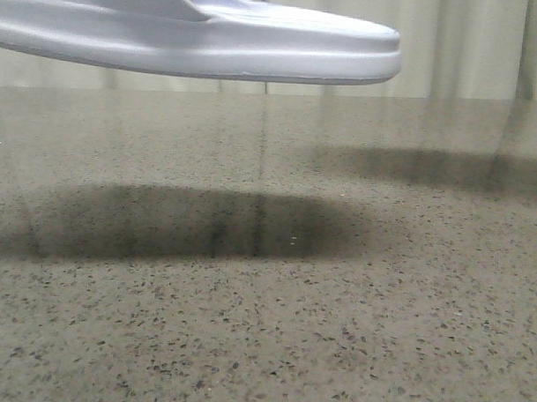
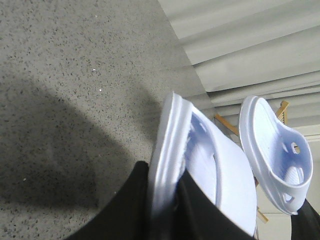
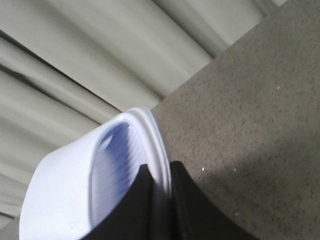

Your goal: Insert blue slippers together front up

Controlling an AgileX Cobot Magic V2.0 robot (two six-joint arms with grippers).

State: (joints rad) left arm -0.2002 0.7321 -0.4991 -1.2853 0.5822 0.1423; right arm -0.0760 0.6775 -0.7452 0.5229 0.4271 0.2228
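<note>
Blue slippers are both off the speckled surface: my left hand is clamped on one slipper's sole edge, my right hand grips the other slipper likewise, held in the air.

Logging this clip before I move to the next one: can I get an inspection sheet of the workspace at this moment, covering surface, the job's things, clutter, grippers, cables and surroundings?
Surface: speckled grey stone-look table, bare where visible, with two dark shadows on it.
Job's things: both blue slippers are held off the table. The left slipper is gripped at its sole edge; the right slipper likewise. In the front view one slipper hangs above the table, sole down. They are not yet joined.
Clutter: nothing seen.
Grippers: left gripper shut on a slipper rim; right gripper shut on the other's rim.
Cables: nothing seen.
Surroundings: pale pleated curtain behind the table; a wooden frame shows past the far slipper.
</note>
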